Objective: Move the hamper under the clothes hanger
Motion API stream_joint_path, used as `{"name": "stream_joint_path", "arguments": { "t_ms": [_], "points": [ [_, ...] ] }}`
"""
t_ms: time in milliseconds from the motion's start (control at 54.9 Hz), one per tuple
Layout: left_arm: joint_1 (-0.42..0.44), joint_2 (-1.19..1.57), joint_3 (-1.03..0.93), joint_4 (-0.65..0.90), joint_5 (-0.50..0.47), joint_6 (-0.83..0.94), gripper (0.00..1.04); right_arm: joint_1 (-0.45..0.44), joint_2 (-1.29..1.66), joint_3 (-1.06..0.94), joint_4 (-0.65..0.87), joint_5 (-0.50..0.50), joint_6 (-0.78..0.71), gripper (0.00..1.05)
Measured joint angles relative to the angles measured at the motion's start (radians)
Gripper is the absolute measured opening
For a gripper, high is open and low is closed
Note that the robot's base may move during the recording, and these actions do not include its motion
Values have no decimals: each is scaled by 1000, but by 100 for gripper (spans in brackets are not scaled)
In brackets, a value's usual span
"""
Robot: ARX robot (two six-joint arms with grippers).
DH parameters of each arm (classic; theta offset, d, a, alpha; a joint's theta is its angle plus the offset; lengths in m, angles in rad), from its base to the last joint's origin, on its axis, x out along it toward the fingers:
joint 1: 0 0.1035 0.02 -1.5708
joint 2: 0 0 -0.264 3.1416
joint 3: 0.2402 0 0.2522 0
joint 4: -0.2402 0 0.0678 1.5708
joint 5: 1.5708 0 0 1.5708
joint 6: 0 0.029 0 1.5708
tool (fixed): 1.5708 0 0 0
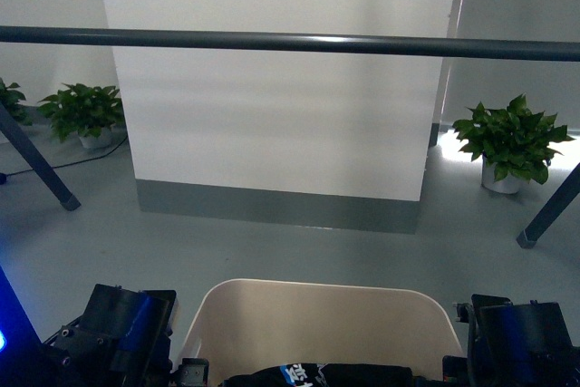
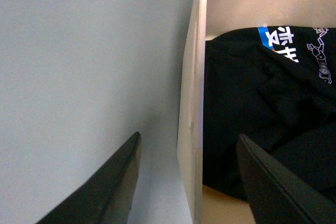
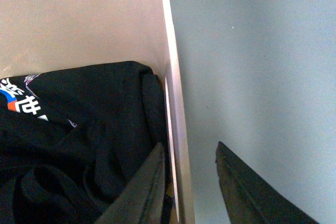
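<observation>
While both grippers' fingers (image 2: 123, 182) (image 3: 239, 187) straddle the hamper (image 1: 317, 319) walls, apart and unclamped, pinch them, then slide evenly beneath the clothes hanger (image 1: 290, 42).

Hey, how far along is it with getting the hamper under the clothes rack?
Done: both grippers straddle the hamper side walls, left gripper and right gripper, one finger inside, one outside, jaws not visibly closed. In hand: the hamper sits between the arms. Left: pushing it forward until it's beneath the rack's bar, which lies ahead.

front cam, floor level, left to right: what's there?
Left slanted rack leg → left potted plant → white pillar → right potted plant → right slanted rack leg.
</observation>
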Motion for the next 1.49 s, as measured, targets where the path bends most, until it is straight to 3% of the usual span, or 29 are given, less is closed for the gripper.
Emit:
{"name": "stream_joint_path", "arguments": {
  "t_ms": [91,291,492,1148,1494],
  "points": [
    [0,-17,-13,5,10,1,76,0,-2,-4,2,5,0,51],
    [0,-68,-29,7,11,2,99,2,-35,-26,10,9,0,74],
    [0,-146,-48,2,13,10,98,4,-116,-50,11,21,-11,98],
    [0,-506,-104,-86,37,34,98,7,-514,-212,8,80,-85,97],
    [41,-932,-246,-154,35,51,98,64,-956,-352,-20,189,-178,97]
  ]
}}
